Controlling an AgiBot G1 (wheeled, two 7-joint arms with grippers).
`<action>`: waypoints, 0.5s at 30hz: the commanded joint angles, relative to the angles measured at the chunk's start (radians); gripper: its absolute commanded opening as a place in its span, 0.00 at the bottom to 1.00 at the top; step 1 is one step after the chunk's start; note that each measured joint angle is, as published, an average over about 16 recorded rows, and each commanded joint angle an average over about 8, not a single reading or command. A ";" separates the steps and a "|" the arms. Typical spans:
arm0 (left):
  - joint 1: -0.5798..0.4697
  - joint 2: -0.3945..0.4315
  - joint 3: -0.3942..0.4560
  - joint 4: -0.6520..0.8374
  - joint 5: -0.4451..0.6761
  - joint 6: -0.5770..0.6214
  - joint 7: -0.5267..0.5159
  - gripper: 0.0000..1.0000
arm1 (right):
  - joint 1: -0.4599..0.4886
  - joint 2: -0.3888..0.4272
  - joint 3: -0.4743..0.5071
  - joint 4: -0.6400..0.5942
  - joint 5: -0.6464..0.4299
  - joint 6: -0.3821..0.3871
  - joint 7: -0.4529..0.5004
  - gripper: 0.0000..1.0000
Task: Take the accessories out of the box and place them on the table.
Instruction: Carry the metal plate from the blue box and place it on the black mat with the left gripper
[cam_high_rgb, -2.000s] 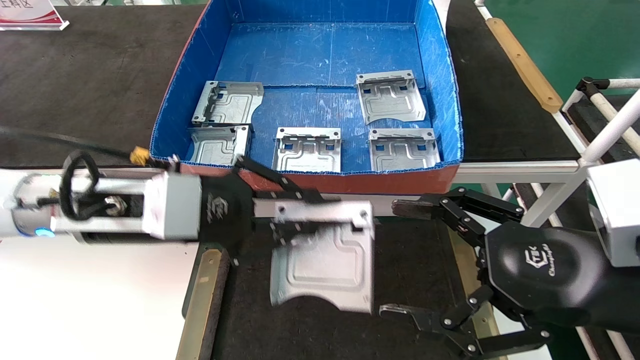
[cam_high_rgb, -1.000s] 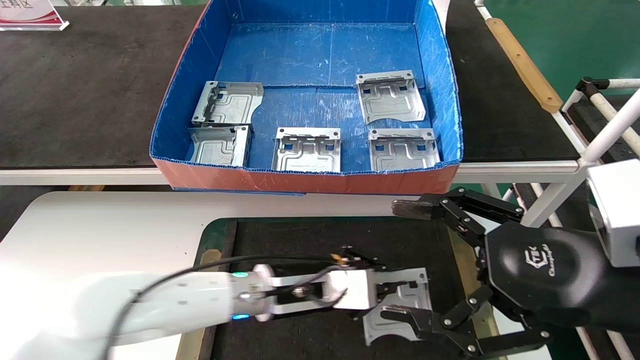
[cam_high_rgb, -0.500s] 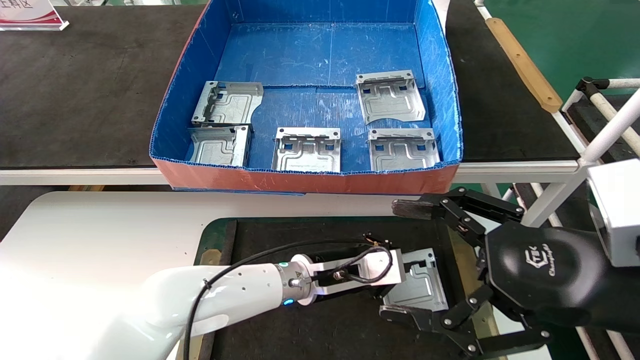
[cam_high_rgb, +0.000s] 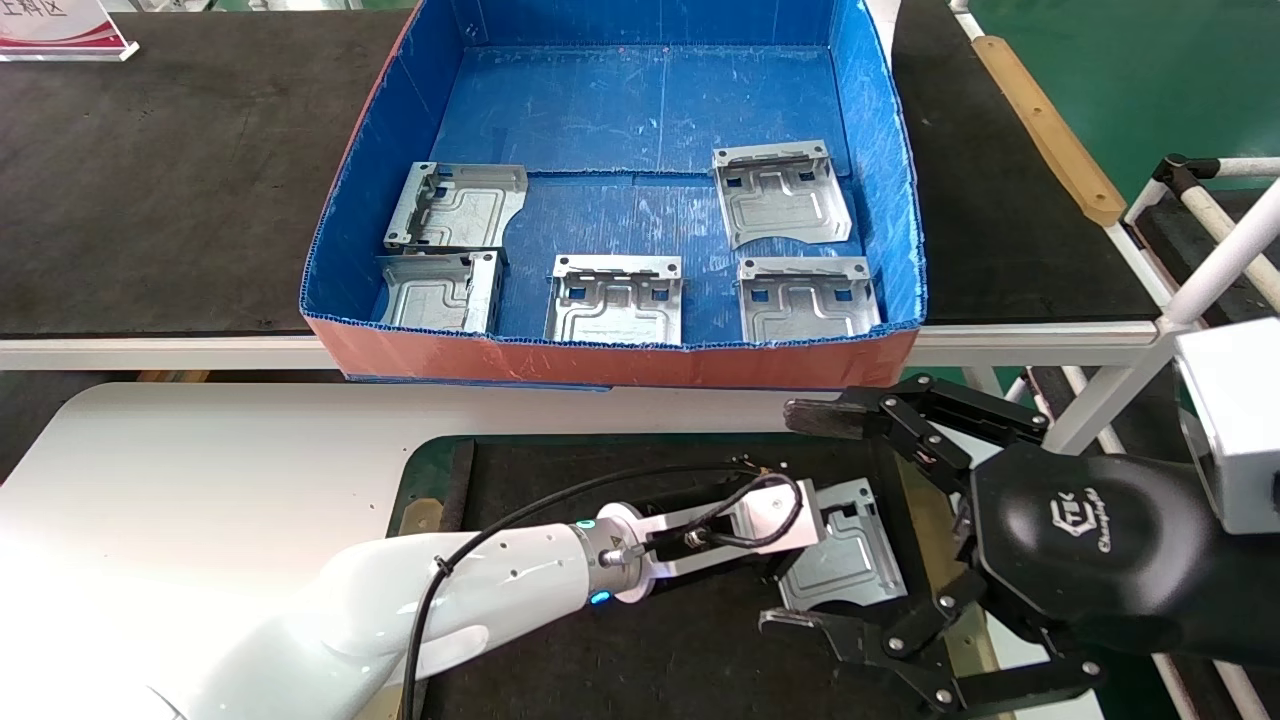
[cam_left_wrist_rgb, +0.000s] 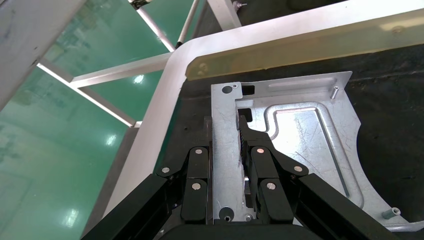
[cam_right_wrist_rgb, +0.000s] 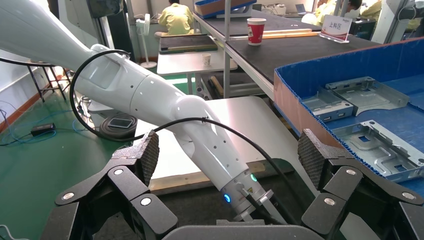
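The box (cam_high_rgb: 620, 362), blue inside and orange-red outside, holds several silver accessories, such as one near its front wall (cam_high_rgb: 615, 300) and one at the right (cam_high_rgb: 780, 195). My left gripper (cam_left_wrist_rgb: 225, 122) is shut on the folded rim of another accessory (cam_left_wrist_rgb: 300, 135). It holds that bracket (cam_high_rgb: 850, 560) low over the dark mat (cam_high_rgb: 600, 470) of the white table (cam_high_rgb: 200, 450), near the mat's right edge. My right gripper (cam_high_rgb: 800, 518) hangs wide open at the right, its two fingers on either side of the held bracket. From the right wrist view the left arm (cam_right_wrist_rgb: 200, 135) passes between the open right gripper (cam_right_wrist_rgb: 230, 150) fingers.
The box (cam_right_wrist_rgb: 320, 75) rests on a long black-topped bench (cam_high_rgb: 150, 200) behind the table. A sign (cam_high_rgb: 60, 30) stands at the bench's far left. A tan strip (cam_high_rgb: 420, 515) lines the mat's left edge. A white pipe frame (cam_high_rgb: 1200, 260) stands at the right.
My left arm carried the bracket from in front of the box down to the mat, then slid it right, between the right gripper's fingers. The right arm has not moved.
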 joint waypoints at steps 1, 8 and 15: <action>-0.006 0.000 0.033 -0.002 -0.032 -0.019 0.006 0.00 | 0.000 0.000 0.000 0.000 0.000 0.000 0.000 1.00; -0.023 0.001 0.113 -0.004 -0.124 -0.058 0.042 0.00 | 0.000 0.000 0.000 0.000 0.000 0.000 0.000 1.00; -0.041 0.001 0.169 0.008 -0.202 -0.082 0.057 0.53 | 0.000 0.000 0.000 0.000 0.000 0.000 0.000 1.00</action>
